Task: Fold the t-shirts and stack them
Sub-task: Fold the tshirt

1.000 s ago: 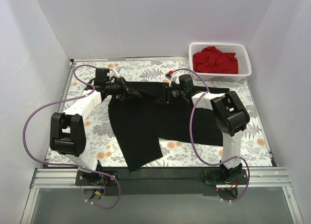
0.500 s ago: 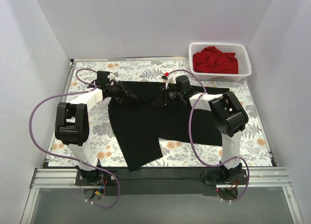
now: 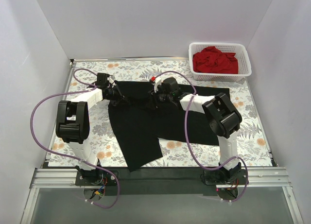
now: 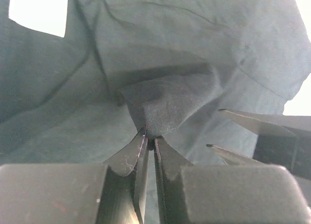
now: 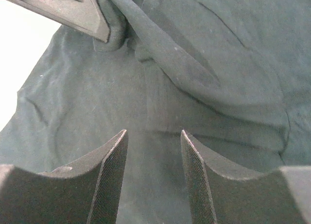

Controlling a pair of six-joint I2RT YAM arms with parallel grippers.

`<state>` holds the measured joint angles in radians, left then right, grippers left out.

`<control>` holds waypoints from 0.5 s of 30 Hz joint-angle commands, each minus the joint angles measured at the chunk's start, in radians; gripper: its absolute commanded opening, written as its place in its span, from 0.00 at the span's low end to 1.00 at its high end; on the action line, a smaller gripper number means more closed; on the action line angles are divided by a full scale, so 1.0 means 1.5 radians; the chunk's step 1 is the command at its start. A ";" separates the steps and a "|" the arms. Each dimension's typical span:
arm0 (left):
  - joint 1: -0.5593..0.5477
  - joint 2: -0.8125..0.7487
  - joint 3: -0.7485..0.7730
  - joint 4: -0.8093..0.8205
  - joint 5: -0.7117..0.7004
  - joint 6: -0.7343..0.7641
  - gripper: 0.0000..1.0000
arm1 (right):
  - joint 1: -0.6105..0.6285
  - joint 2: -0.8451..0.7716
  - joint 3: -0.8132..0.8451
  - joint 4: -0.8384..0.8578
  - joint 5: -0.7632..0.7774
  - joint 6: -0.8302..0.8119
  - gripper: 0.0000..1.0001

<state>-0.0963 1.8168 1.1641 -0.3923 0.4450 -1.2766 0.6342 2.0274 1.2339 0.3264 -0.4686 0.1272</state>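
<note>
T-shirts, two: one black t-shirt lies spread on the floral table; one red t-shirt sits bunched in the single white basket, far right. Grippers, two: left gripper pinches a black fold tight; right gripper hangs parted above the black cloth, holding nothing.

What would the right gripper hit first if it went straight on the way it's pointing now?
Most likely the black t-shirt, at its raised fold just ahead of the open right gripper. Depth is hard to judge from the wrist view.
</note>
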 commanded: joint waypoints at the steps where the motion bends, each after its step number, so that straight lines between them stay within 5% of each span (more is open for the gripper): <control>1: 0.003 0.010 -0.007 -0.003 -0.038 0.027 0.11 | 0.021 0.023 0.048 -0.029 0.069 -0.063 0.46; 15: 0.003 0.018 -0.031 0.014 -0.025 0.029 0.11 | 0.075 0.082 0.136 -0.141 0.163 -0.169 0.44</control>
<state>-0.0948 1.8420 1.1206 -0.3836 0.4107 -1.2503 0.7353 2.1368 1.3853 0.1581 -0.2707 -0.0792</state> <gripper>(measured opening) 0.111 0.447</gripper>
